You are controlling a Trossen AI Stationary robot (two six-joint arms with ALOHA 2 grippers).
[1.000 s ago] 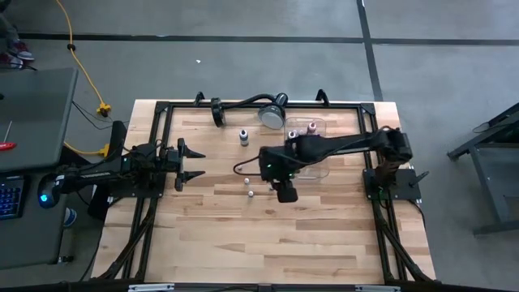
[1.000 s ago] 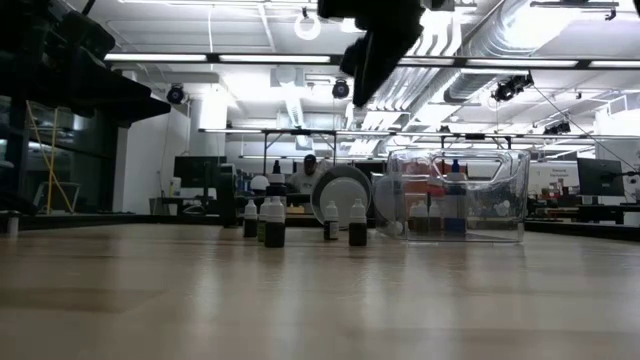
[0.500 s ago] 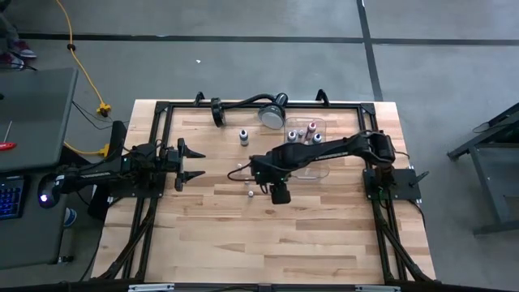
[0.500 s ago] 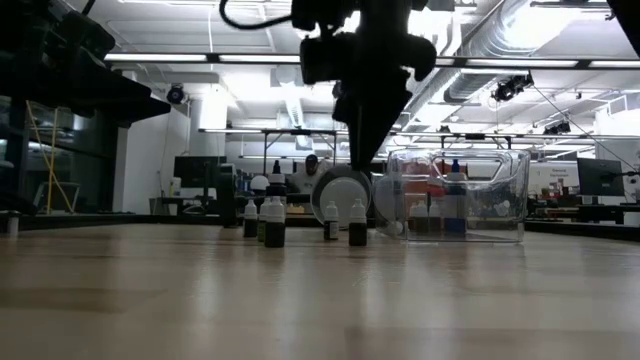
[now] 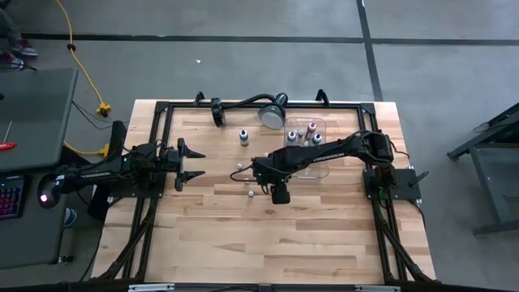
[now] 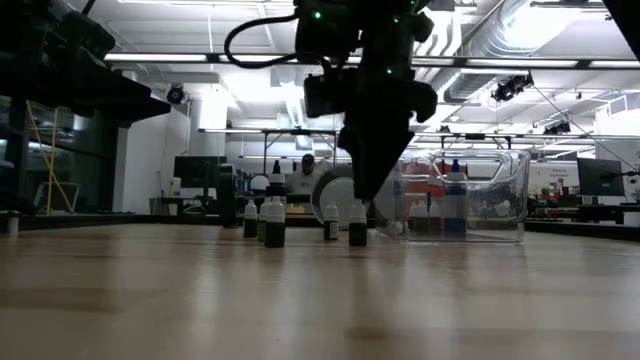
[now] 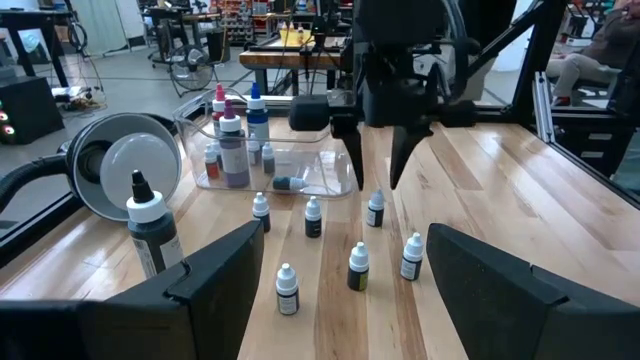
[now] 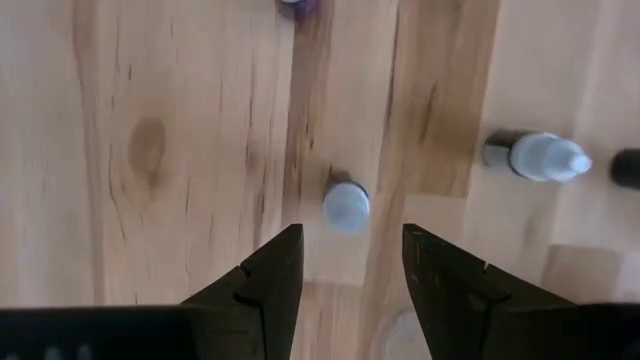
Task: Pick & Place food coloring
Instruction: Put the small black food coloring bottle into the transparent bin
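Several tiny food coloring bottles with white caps stand upright on the wood table (image 5: 243,235) near its middle (image 7: 358,268) (image 6: 272,222). My right gripper (image 8: 350,265) points down, open, just above one of them (image 8: 346,205) (image 7: 375,208) and touches nothing. In the low view the gripper (image 6: 362,190) hangs a little above that bottle's cap (image 6: 357,206). More bottles lie in the clear tray (image 7: 335,185). My left gripper (image 5: 190,162) waits open at the table's left side.
A taller bottle with a black tip (image 7: 150,225) stands by the round silver lamp head (image 7: 120,170) at the far edge. Other small bottles (image 8: 540,155) stand close around the one under my right gripper. The near half of the table is bare wood.
My right gripper has come down from high above the table toward the cluster of small bottles, shifting a little toward the table's left edge and tipping more steeply downward. The gap between its fingers looks the same. The bottles have not moved.
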